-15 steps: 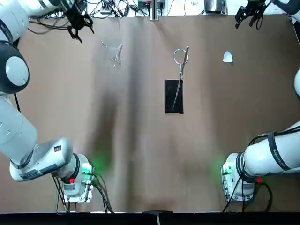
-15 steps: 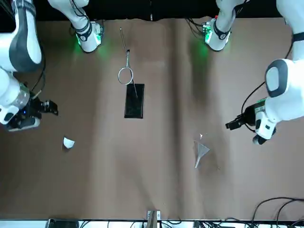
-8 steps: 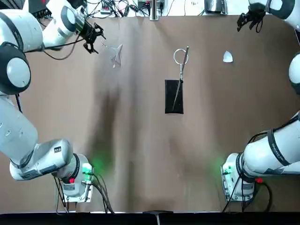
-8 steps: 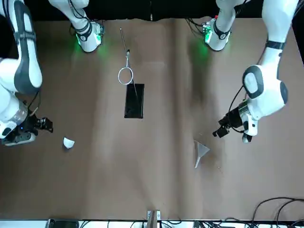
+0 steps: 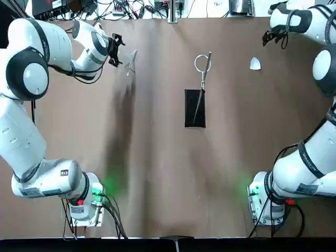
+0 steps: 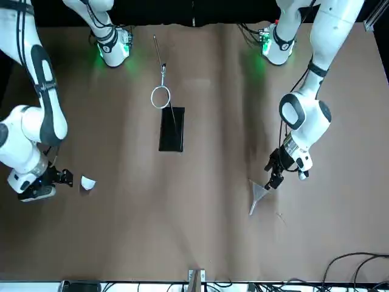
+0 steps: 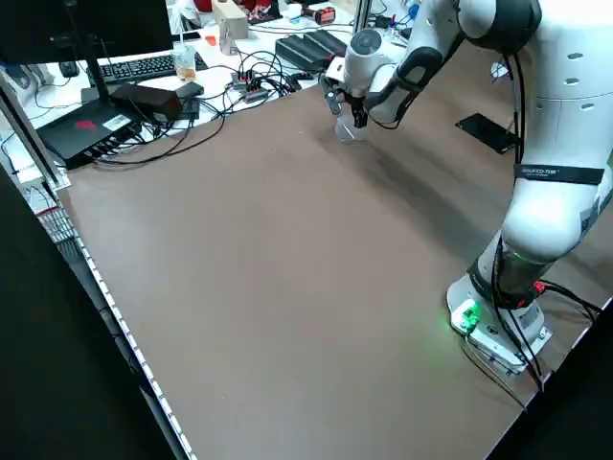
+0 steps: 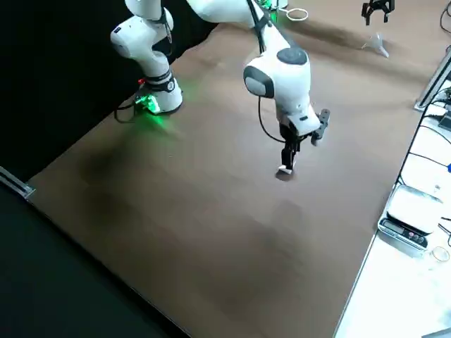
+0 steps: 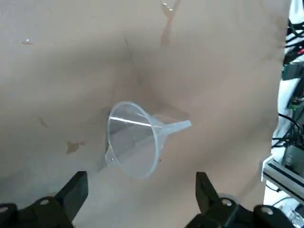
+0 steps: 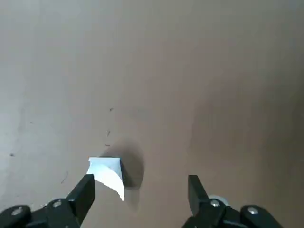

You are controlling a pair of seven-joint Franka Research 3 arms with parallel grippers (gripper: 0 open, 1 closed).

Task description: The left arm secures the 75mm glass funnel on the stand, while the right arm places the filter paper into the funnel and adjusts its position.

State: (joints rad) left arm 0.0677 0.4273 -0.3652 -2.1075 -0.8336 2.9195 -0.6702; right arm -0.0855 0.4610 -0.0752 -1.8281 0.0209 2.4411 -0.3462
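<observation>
The clear glass funnel lies on its side on the brown table, far left of the stand. My left gripper hovers just beside it, open; in the left wrist view the funnel lies just ahead of the spread fingers. The white filter paper rests on the table at the far right. My right gripper hangs open close beyond it, and the right wrist view shows the paper near one finger. The stand's black base sits mid-table, its ring holding nothing.
Cables and electronics line the table's far edge. A bench with a keyboard and boxes runs along the table's far edge. A small scale sits off the far edge, toward the right. Both arm bases glow green at the near edge.
The left gripper has swung from the far left corner toward the funnel. The right gripper has shifted by the far right edge and now hangs just beyond the filter paper. Funnel, paper and stand have not moved.
</observation>
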